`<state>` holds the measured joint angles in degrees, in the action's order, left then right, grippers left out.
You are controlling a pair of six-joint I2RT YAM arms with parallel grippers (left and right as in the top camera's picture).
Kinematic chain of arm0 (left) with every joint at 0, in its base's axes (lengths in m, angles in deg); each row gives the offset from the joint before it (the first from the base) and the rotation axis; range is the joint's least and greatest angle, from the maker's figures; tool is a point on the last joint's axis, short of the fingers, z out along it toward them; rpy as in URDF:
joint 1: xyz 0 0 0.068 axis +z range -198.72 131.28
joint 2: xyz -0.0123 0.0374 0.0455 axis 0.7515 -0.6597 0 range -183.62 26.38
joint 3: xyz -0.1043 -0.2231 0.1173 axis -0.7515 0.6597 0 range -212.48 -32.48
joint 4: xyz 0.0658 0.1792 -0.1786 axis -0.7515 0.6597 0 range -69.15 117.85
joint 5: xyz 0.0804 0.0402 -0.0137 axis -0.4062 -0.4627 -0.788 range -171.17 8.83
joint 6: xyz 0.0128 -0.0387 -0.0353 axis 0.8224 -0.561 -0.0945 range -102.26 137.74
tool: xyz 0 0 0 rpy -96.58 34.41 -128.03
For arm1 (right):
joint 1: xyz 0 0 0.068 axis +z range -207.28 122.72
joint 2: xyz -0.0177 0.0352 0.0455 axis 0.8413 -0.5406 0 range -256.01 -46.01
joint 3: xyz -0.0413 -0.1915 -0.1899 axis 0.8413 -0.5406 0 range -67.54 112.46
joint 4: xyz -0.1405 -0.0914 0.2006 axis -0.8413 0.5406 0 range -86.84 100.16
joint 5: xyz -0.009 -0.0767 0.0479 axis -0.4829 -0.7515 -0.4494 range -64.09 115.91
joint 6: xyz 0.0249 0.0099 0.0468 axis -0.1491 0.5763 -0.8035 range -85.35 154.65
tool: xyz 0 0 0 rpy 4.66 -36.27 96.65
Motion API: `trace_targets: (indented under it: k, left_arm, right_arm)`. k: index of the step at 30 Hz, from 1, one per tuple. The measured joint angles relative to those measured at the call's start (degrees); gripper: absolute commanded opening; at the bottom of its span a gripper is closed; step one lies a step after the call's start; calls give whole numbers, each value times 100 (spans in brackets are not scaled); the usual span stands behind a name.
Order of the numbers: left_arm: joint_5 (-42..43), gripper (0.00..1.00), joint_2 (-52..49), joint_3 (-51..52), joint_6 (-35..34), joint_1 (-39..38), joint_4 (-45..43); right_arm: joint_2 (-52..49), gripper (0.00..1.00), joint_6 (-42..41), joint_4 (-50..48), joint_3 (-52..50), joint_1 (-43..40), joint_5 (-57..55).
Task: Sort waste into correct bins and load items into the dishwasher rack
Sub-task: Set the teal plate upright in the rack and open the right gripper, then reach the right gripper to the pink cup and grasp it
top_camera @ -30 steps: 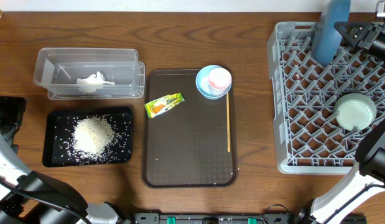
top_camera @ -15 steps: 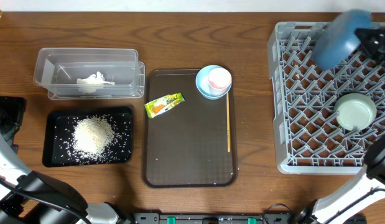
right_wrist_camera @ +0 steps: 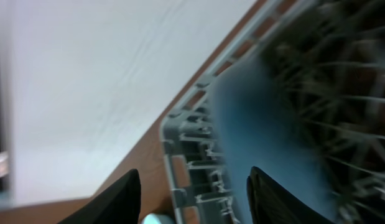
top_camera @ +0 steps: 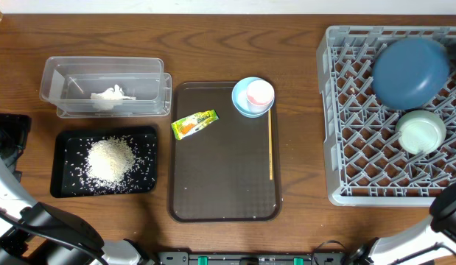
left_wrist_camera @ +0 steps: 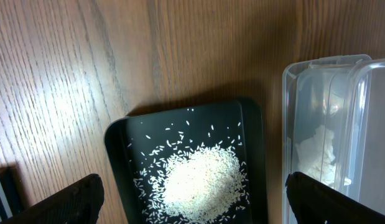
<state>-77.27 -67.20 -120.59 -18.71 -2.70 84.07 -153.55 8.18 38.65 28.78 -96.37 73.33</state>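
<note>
The dark-blue dish (top_camera: 409, 71) lies tilted in the back of the grey dishwasher rack (top_camera: 360, 110), with the mint bowl (top_camera: 421, 132) just in front of it. In the right wrist view my right gripper (right_wrist_camera: 192, 199) is open and holds nothing, with the blurred blue dish (right_wrist_camera: 260, 124) beyond it. The light-blue bowl (top_camera: 242, 103) holds the pink cup (top_camera: 258, 93) on the brown tray (top_camera: 220, 199), beside the wrapper (top_camera: 194, 124) and the wooden stick (top_camera: 269, 147). My left gripper (left_wrist_camera: 192, 205) hangs open to the left of the black tray (left_wrist_camera: 117, 143).
The clear tub (top_camera: 106, 87) behind the black tray (top_camera: 65, 184) holds the crumpled tissue (top_camera: 112, 96). My left arm (top_camera: 8, 136) stands at the table's left edge. Part of my right arm (top_camera: 449, 213) shows at the front right corner, next to the rack.
My right gripper has opened and let go of the blue dish. The dish has tipped from upright to lying in the rack. That gripper has left the overhead view. The left arm is still.
</note>
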Motion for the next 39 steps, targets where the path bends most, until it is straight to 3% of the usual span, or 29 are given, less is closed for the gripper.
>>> trace_targets:
  k: [9,15,16,18,29,39]
  left_arm:
    - [0,96,0,0,0,0,0]
    - [-2,96,0,0,0,0,0]
    - [0,96,0,0,0,0,-2]
    - [0,96,0,0,0,0,0]
    - [0,96,0,0,0,0,0]
    - [0,96,0,0,0,0,0]
  right_arm:
    - [1119,57,354,380,4,409,-1545]
    - [1659,60,664,704,9,1663,-2588]
    - [1709,66,704,763,9,1910,-2715]
    - [1797,99,769,892,11,2461,-2911]
    - [1641,93,1300,1016,13,5764,-2761]
    - [-367,88,-636,319,28,7825,-4052]
